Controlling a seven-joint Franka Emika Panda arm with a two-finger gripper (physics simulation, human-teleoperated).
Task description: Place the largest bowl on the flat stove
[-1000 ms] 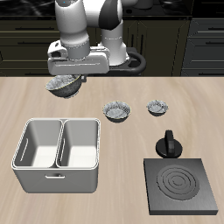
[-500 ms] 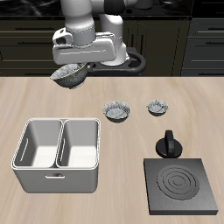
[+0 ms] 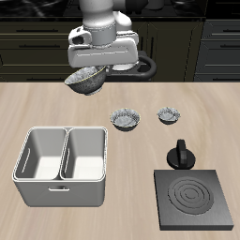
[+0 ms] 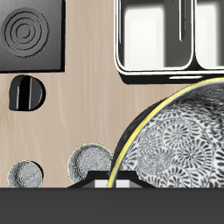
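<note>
Since the earlier frame gripper (image 3: 94, 67) has carried the largest bowl (image 3: 85, 81) sideways toward the flat stove (image 3: 195, 200), fingers clamped on its smooth rim, speckled round bowl tilted in the air above the wood-grain table (image 3: 37, 108), well apart from the ringed square slab.

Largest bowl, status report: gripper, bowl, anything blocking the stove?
Gripper shut on largest bowl, held tilted above the table. Flat stove bare, knob behind it. Medium bowl and smallest bowl below the route.
</note>
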